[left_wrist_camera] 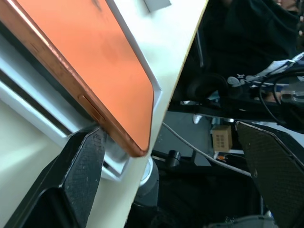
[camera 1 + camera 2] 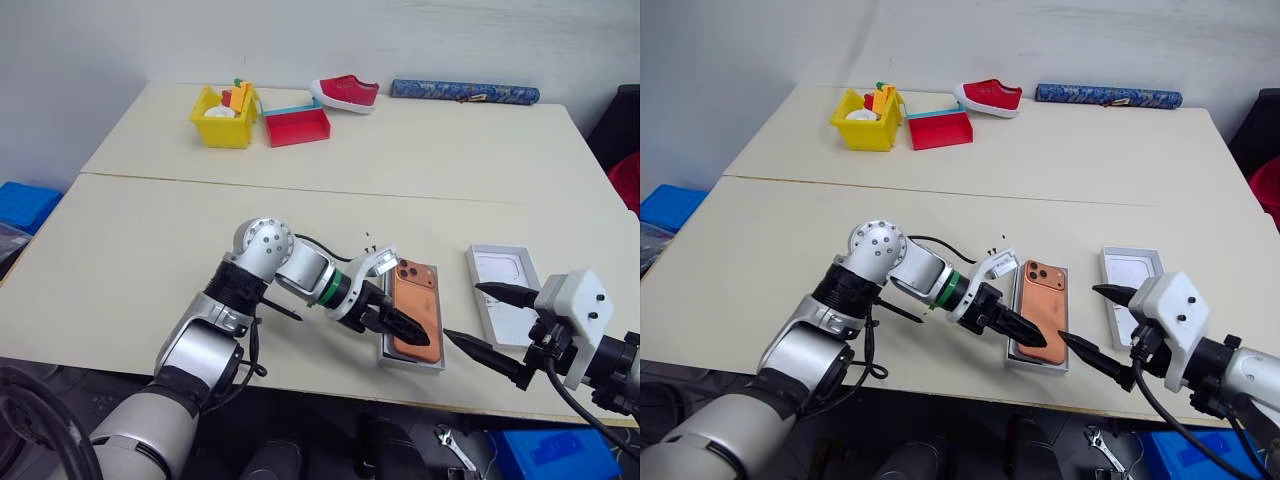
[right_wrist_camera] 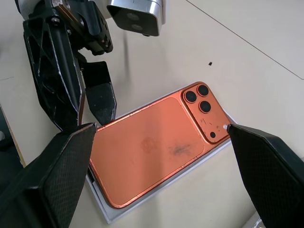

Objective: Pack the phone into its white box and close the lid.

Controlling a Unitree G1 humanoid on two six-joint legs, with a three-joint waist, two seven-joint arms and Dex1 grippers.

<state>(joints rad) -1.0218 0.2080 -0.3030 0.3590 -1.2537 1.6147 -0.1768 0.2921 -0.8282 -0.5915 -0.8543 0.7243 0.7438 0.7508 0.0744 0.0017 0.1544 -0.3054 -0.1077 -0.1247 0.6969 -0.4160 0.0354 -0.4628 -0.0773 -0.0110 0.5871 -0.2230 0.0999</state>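
With the phone point(image 2: 417, 310) lying camera-up in the white box point(image 2: 412, 362) between my spread left gripper point(image 2: 400, 325) and spread right gripper point(image 2: 492, 320), I nudge it flush before fetching the lid point(image 2: 505, 292) beyond the right fingertips.

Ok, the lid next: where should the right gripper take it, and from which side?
Probably by a long wall of the lid, coming from above with the right gripper: it lies flat, open side up, so only its thin raised walls offer an edge, one finger inside, one outside.

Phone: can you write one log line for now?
phone: on white box | lid: off, beside | left gripper: open at phone | right gripper: open
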